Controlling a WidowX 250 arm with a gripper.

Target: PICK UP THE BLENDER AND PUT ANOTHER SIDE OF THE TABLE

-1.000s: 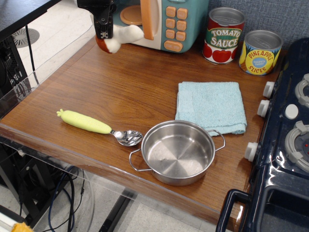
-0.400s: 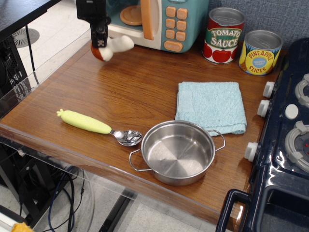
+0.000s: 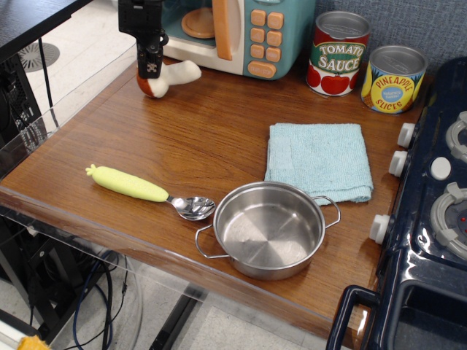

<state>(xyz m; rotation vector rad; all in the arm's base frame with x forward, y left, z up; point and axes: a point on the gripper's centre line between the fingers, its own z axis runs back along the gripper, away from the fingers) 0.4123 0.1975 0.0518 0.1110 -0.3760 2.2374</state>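
The blender (image 3: 174,76) is a small mushroom toy with a white stem and an orange-brown cap. It lies tilted at the far left corner of the brown wood table (image 3: 190,138), in front of the toy microwave. My gripper (image 3: 151,67) comes down from above and is shut on the cap end, with the stem sticking out to the right. The toy looks to be resting on or just touching the tabletop.
A teal toy microwave (image 3: 241,33) stands just behind the gripper. A tomato sauce can (image 3: 338,52) and a pineapple can (image 3: 393,78) stand at the back right. A blue cloth (image 3: 318,160), a steel pot (image 3: 268,229), a yellow-handled spoon (image 3: 139,186) and a dark blue toy stove (image 3: 430,219) are nearer.
My gripper has moved left and down with the blender, bringing it from just above the table's far left corner to the tabletop.
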